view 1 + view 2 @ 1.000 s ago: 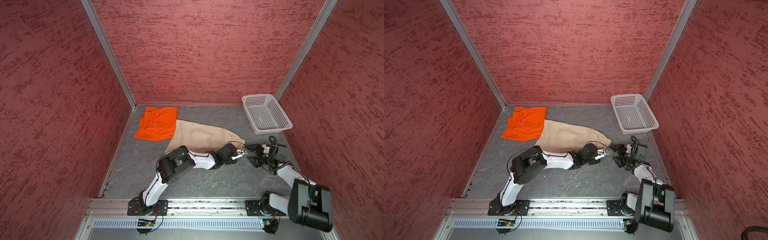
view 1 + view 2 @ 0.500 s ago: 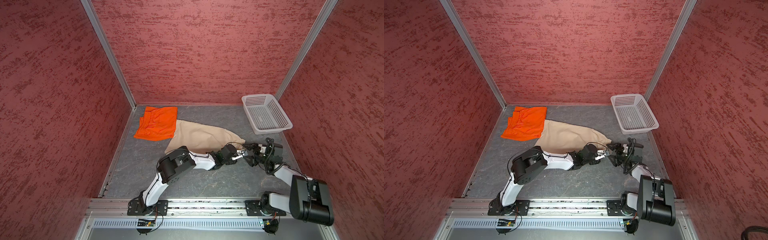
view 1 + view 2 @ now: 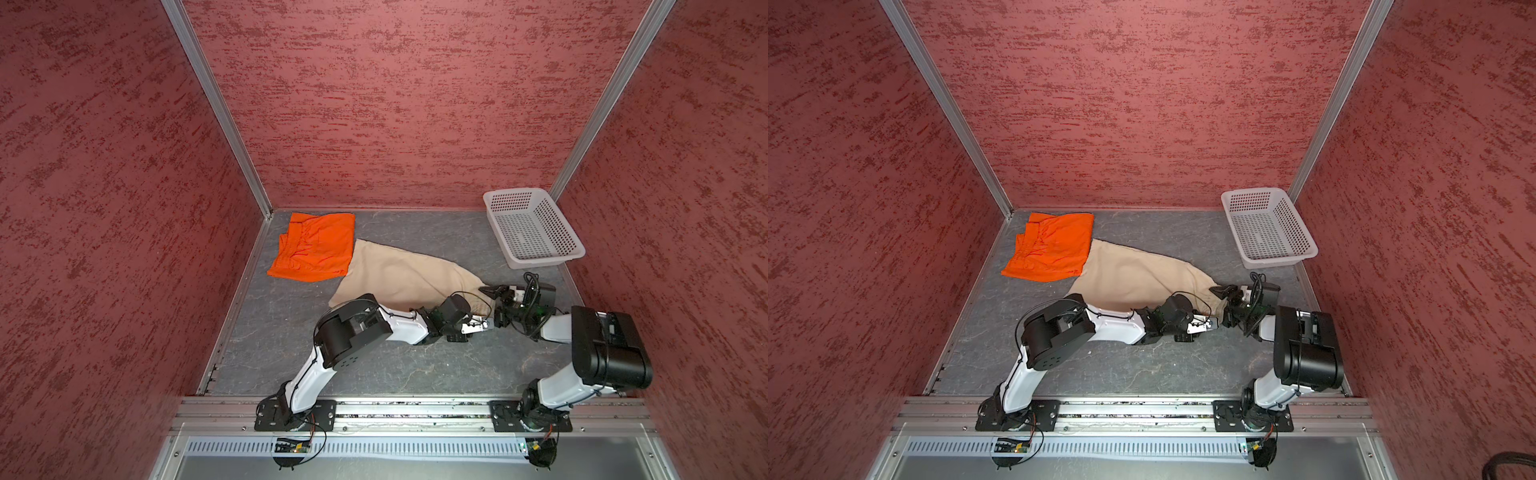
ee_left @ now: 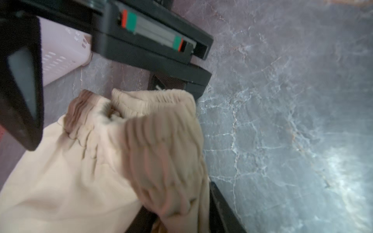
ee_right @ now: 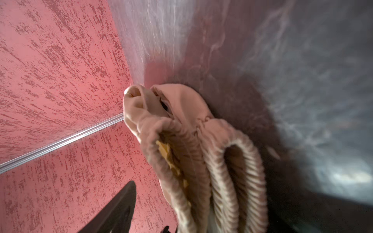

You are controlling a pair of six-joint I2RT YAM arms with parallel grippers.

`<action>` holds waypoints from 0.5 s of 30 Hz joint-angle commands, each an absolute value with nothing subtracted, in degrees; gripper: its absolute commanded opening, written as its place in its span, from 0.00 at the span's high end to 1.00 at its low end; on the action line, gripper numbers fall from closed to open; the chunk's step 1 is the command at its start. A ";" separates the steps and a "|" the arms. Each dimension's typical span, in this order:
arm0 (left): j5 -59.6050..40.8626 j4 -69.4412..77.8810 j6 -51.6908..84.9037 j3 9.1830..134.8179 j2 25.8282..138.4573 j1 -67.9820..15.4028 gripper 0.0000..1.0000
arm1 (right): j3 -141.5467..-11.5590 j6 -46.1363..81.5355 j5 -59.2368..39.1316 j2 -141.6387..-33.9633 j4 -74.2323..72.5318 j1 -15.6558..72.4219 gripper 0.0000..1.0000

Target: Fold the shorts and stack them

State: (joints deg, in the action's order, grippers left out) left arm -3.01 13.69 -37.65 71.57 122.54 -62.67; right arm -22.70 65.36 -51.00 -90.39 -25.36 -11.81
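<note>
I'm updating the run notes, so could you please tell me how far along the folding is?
Done: the orange shorts lie folded in the far left corner. In hand: the left gripper and right gripper are at the gathered waistband of the beige shorts. To do: folding the beige pair and stacking them.

Both top views bright, even overhead light, sharp. Soft faint shadows on the grey marbled tabletop [image 3: 291, 332], wide-angle stretch at the edges. Left wrist view: beige gathered cloth shorts [image 4: 101, 161] motion-blurred, white glare on the tabletop. Right wrist view dimmer, smeared, dark shadow beside the shorts, red textured wall [image 5: 50, 70] streaked.
</note>
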 commanded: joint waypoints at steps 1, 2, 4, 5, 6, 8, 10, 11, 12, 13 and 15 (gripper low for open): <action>-5.97 13.51 -33.14 71.81 118.91 -62.31 0.51 | -23.44 64.44 -50.17 -91.23 -27.29 -11.60 0.23; -5.98 13.61 -31.58 72.20 118.55 -61.84 0.48 | -23.32 64.26 -50.10 -91.16 -27.22 -11.60 0.23; -6.12 13.89 -28.53 73.16 118.01 -60.95 0.40 | -23.00 63.92 -50.10 -91.06 -27.05 -11.60 0.24; -6.54 14.26 -27.88 73.34 117.82 -60.67 0.38 | -22.87 63.83 -50.14 -91.00 -26.89 -11.60 0.24; -7.27 14.57 -27.36 73.40 117.72 -60.23 0.34 | -22.93 63.66 -50.19 -91.00 -26.73 -11.60 0.24; -8.90 14.50 -26.97 73.97 118.09 -59.62 0.30 | -23.07 63.55 -50.36 -90.94 -26.40 -11.60 0.24; -10.83 13.93 -26.96 74.56 118.87 -59.15 0.26 | -23.37 63.39 -50.48 -90.96 -26.17 -11.62 0.24; -11.54 13.64 -26.98 74.85 119.36 -58.86 0.25 | -23.46 63.33 -50.51 -90.94 -26.06 -11.65 0.24; -12.33 13.66 -26.96 75.17 119.75 -58.67 0.24 | -23.56 63.28 -50.68 -90.97 -25.94 -11.61 0.24; -13.17 13.50 -26.96 75.51 120.12 -58.39 0.23 | -23.64 63.21 -50.79 -90.95 -25.89 -11.65 0.24; -15.46 12.99 -26.47 76.64 121.10 -57.78 0.23 | -23.73 63.20 -51.04 -90.88 -25.83 -11.65 0.24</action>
